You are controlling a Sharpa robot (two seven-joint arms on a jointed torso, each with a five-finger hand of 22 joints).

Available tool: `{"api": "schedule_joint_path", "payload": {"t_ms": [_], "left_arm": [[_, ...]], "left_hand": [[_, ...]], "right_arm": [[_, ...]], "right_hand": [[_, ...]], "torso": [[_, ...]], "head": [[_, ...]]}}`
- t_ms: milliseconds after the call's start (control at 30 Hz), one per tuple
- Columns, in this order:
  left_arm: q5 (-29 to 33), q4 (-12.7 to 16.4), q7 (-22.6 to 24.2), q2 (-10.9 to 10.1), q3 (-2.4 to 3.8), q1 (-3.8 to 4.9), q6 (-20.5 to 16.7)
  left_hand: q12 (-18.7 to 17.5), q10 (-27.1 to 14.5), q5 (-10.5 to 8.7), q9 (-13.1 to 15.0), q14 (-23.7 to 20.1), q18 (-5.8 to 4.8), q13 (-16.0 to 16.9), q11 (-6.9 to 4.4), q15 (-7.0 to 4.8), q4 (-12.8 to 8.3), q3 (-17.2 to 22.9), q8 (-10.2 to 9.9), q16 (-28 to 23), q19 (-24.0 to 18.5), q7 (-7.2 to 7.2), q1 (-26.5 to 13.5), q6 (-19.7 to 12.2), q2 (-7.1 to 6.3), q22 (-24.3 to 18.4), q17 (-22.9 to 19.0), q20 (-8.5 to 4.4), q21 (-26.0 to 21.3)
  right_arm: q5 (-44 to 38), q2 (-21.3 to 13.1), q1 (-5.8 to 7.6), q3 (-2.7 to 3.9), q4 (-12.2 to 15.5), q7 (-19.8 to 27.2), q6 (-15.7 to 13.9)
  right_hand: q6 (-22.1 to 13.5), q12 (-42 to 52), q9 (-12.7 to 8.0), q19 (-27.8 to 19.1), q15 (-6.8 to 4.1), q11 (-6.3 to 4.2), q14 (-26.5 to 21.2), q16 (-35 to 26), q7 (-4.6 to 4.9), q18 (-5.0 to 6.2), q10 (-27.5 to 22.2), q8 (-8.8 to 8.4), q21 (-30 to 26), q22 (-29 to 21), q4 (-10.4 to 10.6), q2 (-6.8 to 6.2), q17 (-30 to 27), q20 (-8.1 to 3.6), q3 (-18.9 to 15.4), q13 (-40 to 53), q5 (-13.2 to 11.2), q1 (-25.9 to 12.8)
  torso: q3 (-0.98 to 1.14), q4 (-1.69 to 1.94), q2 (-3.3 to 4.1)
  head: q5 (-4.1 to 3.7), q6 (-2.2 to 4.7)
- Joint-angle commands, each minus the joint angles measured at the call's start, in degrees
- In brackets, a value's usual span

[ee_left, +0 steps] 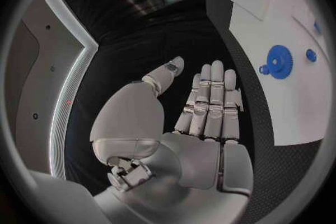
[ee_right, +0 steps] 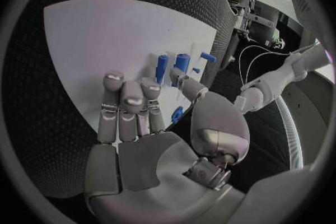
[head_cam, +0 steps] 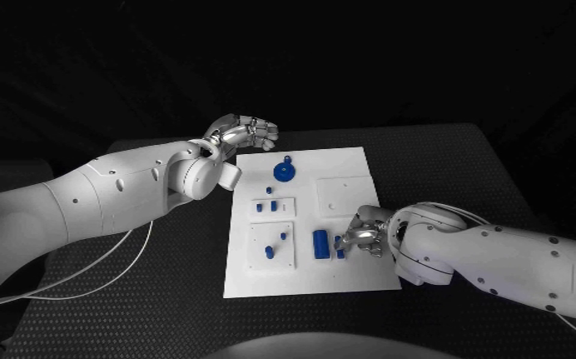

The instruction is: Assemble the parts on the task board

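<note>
Your right robot hand sits low over the task board near its right edge, fingers curled down beside the blue block. In the right wrist view a small blue part shows between the thumb and the bent fingers; it stands on the board, not pinched. That low, curled pose fits picking a piece up from the loose parts in order to seat it.

Your left robot hand hovers off the board's far left corner, over the table. The left wrist view shows its fingers straight and side by side, thumb apart, palm bare: it is holding nothing, and appears parked clear so the right side can work.

The board is a flat, matt white plate lying lengthwise down the middle of the table. Raised white square plates sit on it. One, by the left edge, carries short blue pegs. A larger one nearer the near left corner holds more blue pegs. A third toward the right edge looks bare. Near the far edge lies a blue gear, round and toothed, with a small blue knob just beyond it. The parts look like smooth, hard plastic; the table is black with a fine ribbed weave that should stop the board from sliding.
</note>
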Motion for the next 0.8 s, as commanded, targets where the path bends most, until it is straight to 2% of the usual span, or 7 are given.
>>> {"api": "schedule_joint_path", "payload": {"t_ms": [33, 333, 433, 533, 633, 800], "left_arm": [[0.15, 0.12, 0.35, 0.07, 0.03, 0.05, 0.82], [0.15, 0.12, 0.35, 0.02, 0.03, 0.05, 0.83], [0.15, 0.12, 0.35, 0.01, 0.03, 0.05, 0.82], [0.15, 0.13, 0.35, 0.02, 0.03, 0.05, 0.85], [0.15, 0.06, 0.34, 0.05, 0.03, 0.05, 0.85], [0.15, 0.08, 0.35, 0.17, 0.03, 0.04, 0.9]], "left_hand": [[0.1, -0.37, -0.2, -0.07, 0.27, 0.27, -0.07, -0.08, 0.22, 0.44, 0.0, 0.24, -0.29, 0.09, -0.04, -0.55, -0.52, -0.24, 0.06, 0.09, 0.32, -0.34], [0.09, -0.38, -0.2, -0.08, 0.28, 0.27, -0.08, -0.07, 0.22, 0.46, 0.0, 0.23, -0.32, 0.1, -0.03, -0.55, -0.56, -0.24, 0.08, 0.14, 0.32, -0.36], [0.09, -0.38, -0.2, -0.08, 0.29, 0.28, -0.08, -0.07, 0.22, 0.46, 0.0, 0.23, -0.33, 0.11, -0.03, -0.54, -0.56, -0.23, 0.09, 0.15, 0.32, -0.37], [0.1, -0.38, -0.2, -0.09, 0.29, 0.28, -0.09, -0.07, 0.22, 0.47, 0.0, 0.23, -0.34, 0.11, -0.03, -0.54, -0.57, -0.23, 0.09, 0.17, 0.32, -0.38], [0.1, -0.38, -0.19, -0.09, 0.3, 0.28, -0.09, -0.07, 0.22, 0.48, 0.01, 0.23, -0.35, 0.11, -0.02, -0.54, -0.58, -0.22, 0.1, 0.18, 0.32, -0.38], [0.1, -0.38, -0.19, -0.1, 0.3, 0.28, -0.09, -0.07, 0.21, 0.49, 0.01, 0.23, -0.37, 0.12, -0.02, -0.53, -0.59, -0.2, 0.11, 0.21, 0.32, -0.4]], "right_arm": [[-0.46, 0.03, -0.05, 0.01, 0.24, 0.74, 0.5], [-0.62, -0.64, -0.05, 0.0, 0.52, 2.11, 1.08], [-1.96, -0.86, -0.05, 0.0, 0.58, 2.71, 2.59], [-2.83, -1.05, -0.06, -0.01, 0.63, 2.92, 3.84], [-3.96, -1.14, -0.06, -0.02, 0.6, 2.72, 4.66], [-5.75, -0.8, -0.1, -0.07, 0.11, 2.32, 3.87]], "right_hand": [[0.01, -0.08, 0.1, 0.14, -0.45, -0.07, 0.08, 0.24, 0.2, 0.49, -0.33, -0.26, -0.1, 0.11, 0.76, -0.87, -0.09, -0.22, -0.17, 0.02, -0.1, -0.17], [-0.09, -0.06, 0.27, 0.16, -0.5, -0.11, 0.05, 0.28, 0.16, 0.49, -0.34, -0.22, -0.11, 0.1, 1.26, -1.44, -0.11, -0.39, -0.46, 0.06, -0.09, 0.22], [-0.23, -0.03, 0.44, 0.12, -0.52, -0.11, 0.03, 0.32, 0.16, 0.49, -0.38, -0.18, -0.04, 0.18, -0.33, -2.0, -0.13, -0.61, -0.32, 0.12, -0.07, 3.0], [-0.4, -0.03, 0.57, -0.04, -0.37, 0.02, -0.04, 0.31, 0.32, 0.49, -0.46, -0.19, 0.02, 0.28, -2.25, -1.59, -0.18, -0.5, -1.84, 0.15, 0.05, 5.19], [-0.53, -0.08, 0.61, -0.26, -0.29, 0.12, -0.13, 0.27, 0.37, 0.49, -0.57, -0.25, -0.07, 0.29, -3.63, -1.75, -0.24, -0.36, -3.08, 0.15, 0.04, 7.13], [-0.41, -0.07, 0.7, -0.41, -0.23, 0.13, -0.2, 0.29, 0.38, 0.49, -0.58, -0.21, -0.17, 0.27, -4.54, -0.61, -0.28, -0.2, -4.31, 0.14, -0.02, 9.03]], "torso": [[0.0, -0.02, -0.01], [0.03, -0.02, 0.0], [0.03, -0.04, 0.0], [0.04, -0.06, -0.02], [0.05, -0.06, 0.0], [0.03, -0.05, 0.03]], "head": [[0.02, -0.01], [0.06, -0.12], [0.02, -0.11], [0.02, -0.06], [0.04, -0.06], [0.02, -0.05]]}}
